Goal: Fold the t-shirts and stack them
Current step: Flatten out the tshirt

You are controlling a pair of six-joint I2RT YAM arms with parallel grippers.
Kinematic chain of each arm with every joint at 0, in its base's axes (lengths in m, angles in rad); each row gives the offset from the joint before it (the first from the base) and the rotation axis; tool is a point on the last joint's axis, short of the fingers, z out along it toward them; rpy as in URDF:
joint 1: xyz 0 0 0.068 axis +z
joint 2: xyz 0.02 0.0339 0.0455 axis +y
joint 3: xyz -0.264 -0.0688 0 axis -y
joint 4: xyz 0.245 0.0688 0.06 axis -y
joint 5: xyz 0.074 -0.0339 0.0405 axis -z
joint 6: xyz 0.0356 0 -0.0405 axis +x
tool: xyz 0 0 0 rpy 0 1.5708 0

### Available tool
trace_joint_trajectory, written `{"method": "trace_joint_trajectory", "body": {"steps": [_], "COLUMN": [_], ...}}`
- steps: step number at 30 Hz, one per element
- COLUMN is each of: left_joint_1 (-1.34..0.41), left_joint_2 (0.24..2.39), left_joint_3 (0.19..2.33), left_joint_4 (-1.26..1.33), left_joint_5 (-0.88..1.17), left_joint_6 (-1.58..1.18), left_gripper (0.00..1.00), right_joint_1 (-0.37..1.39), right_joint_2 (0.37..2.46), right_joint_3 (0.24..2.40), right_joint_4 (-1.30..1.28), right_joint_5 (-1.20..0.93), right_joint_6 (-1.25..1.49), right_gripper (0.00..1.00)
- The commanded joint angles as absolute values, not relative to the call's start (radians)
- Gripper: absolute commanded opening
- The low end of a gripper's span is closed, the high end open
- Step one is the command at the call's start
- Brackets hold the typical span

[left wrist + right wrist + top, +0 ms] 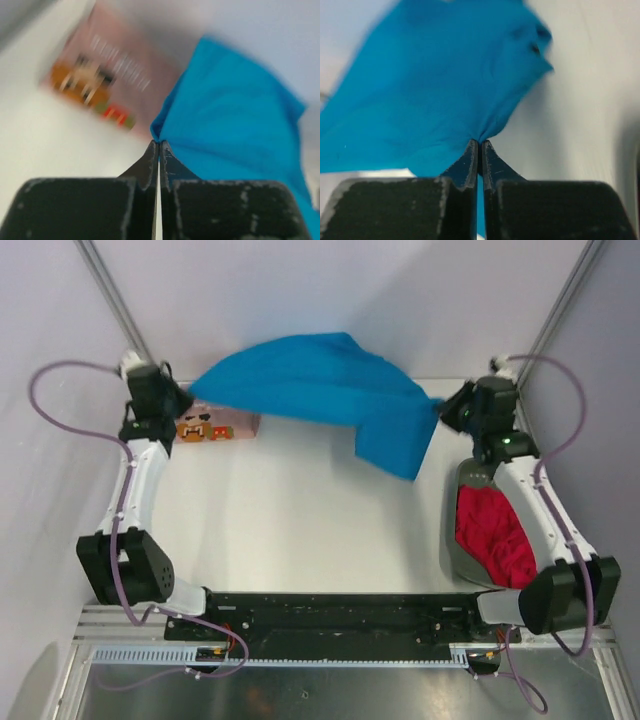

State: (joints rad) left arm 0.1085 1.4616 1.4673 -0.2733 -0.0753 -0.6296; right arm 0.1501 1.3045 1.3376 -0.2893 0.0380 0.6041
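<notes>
The only writing in view is the white text on the dusty pink t-shirt [125, 65], above its orange-brown cartoon print, and in both the top and left wrist views it is too blurred or too small to read. That shirt lies folded flat on the table [300, 530] at the upper left of the top view, just beside the left gripper [159, 145]. The left gripper's jaws are pressed together on one corner of the blue t-shirt [320, 390]. The right gripper [479, 144], at the upper right of the top view, is likewise clamped on a bunched edge of the same shirt. The blue cloth spans the upper middle of the frame between the two grippers, lifted, with a flap drooping toward the lower right; whether that flap touches the table cannot be told. The red t-shirt [495, 530] sits crumpled in the dark grey basket [462, 480] along the right edge, partly under the right arm. The table is smooth and white. Pale grey-lilac walls [350, 290] close in behind, with slanted metal posts [110, 295] at the upper corners. Purple cables [40, 390] loop from each arm, and a black rail [340, 605] runs across the bottom between the bases.
</notes>
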Motion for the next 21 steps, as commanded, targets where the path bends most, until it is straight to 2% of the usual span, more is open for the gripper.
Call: {"method": "trace_joint_trajectory", "body": {"steps": [1, 5, 10, 11, 12, 19, 21], "left_joint_1": [0.132, 0.147, 0.148, 0.148, 0.148, 0.149, 0.149], "left_joint_2": [1.413, 1.445, 1.520, 1.526, 1.530, 1.514, 1.505], "left_joint_3": [1.180, 1.004, 0.937, 0.931, 0.927, 0.906, 0.897], "left_joint_4": [-0.301, -0.302, -0.306, -0.307, -0.309, -0.324, -0.327], "left_joint_5": [-0.107, -0.119, -0.111, -0.109, -0.107, -0.094, -0.090], "left_joint_6": [-0.655, -0.684, -0.678, -0.679, -0.681, -0.672, -0.673], "left_gripper": [0.00, 0.00, 0.00, 0.00, 0.00, 0.00, 0.00], "right_joint_1": [0.163, 0.177, 0.178, 0.178, 0.176, 0.191, 0.201], "right_joint_2": [1.346, 1.434, 1.566, 1.577, 1.582, 1.475, 1.416], "right_joint_3": [1.147, 1.039, 1.001, 0.997, 0.995, 0.984, 0.955], "right_joint_4": [-0.393, -0.433, -0.474, -0.479, -0.482, -0.551, -0.569], "right_joint_5": [-0.090, -0.108, -0.084, -0.070, -0.058, 0.036, 0.055], "right_joint_6": [0.643, 0.604, 0.550, 0.546, 0.542, 0.535, 0.552], "right_gripper": [0.00, 0.00, 0.00, 0.02, 0.06, 0.45, 0.52]}}
